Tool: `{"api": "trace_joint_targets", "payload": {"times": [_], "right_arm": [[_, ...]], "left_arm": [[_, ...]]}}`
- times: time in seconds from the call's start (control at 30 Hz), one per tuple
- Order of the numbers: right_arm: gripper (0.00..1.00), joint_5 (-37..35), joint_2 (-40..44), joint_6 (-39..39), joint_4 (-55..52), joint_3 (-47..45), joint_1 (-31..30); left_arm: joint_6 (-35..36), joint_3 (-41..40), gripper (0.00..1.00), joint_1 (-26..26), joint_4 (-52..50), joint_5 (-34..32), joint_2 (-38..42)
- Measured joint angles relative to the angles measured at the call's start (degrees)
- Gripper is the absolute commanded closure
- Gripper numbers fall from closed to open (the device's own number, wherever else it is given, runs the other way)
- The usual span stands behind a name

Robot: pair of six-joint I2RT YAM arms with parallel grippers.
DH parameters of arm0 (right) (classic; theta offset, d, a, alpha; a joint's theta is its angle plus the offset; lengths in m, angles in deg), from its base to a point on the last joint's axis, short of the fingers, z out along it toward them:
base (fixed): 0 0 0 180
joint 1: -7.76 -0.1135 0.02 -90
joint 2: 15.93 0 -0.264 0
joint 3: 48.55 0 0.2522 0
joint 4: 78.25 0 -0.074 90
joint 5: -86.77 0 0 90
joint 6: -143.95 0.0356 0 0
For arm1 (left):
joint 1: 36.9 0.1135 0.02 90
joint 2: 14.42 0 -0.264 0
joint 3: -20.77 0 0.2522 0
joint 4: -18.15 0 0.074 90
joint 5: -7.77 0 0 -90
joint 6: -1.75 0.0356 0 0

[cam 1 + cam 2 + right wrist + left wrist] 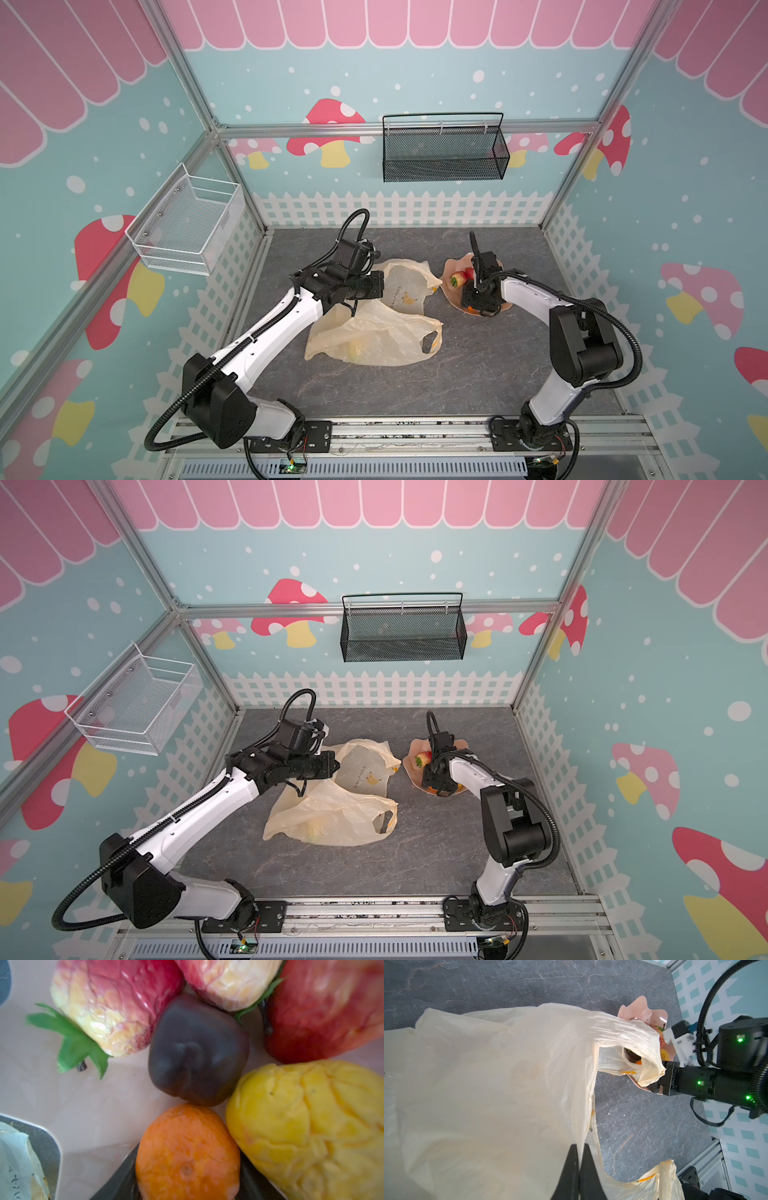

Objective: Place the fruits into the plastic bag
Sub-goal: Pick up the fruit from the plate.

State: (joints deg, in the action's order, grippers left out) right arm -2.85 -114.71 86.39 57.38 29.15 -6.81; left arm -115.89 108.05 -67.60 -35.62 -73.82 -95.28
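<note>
One white mesh basket (pixel 187 224) hangs on the left wall. The left gripper (pixel 580 1147) has its jaws pressed together on a fold of the one plastic bag (pixel 374 332), holding that edge raised. The rest of the bag lies crumpled on the bench (pixel 498 374), just left of centre, and a yellow shape (pixel 358 349) shows through its film, too blurred to count. One black mesh basket (pixel 442 153) hangs on the back wall. Right of the bag stands one pink bowl (pixel 453 264) holding six fruits: two red-and-cream leafy fruits (pixel 112 1007), one plain red fruit (pixel 324 1007), one dark purple fruit (pixel 197 1051), one yellow lumpy fruit (pixel 307 1126) and one tangerine (pixel 187 1147). The right gripper (pixel 187 1187) reaches into the bowl, jaws apart on either side of the tangerine; whether they press it cannot be told.
</note>
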Motion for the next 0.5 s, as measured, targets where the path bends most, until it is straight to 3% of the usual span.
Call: {"api": "trace_joint_targets", "payload": {"times": [0.17,0.5], "right_arm": [[0.62,0.07,2.38,0.02,-0.79,0.96,0.0],[0.64,0.55,11.1,0.35,-2.54,6.56,0.0]], "left_arm": [[0.0,0.0,1.0,0.0,0.0,0.0,0.0],[0.0,0.0,1.0,0.0,0.0,0.02,0.0]]}}
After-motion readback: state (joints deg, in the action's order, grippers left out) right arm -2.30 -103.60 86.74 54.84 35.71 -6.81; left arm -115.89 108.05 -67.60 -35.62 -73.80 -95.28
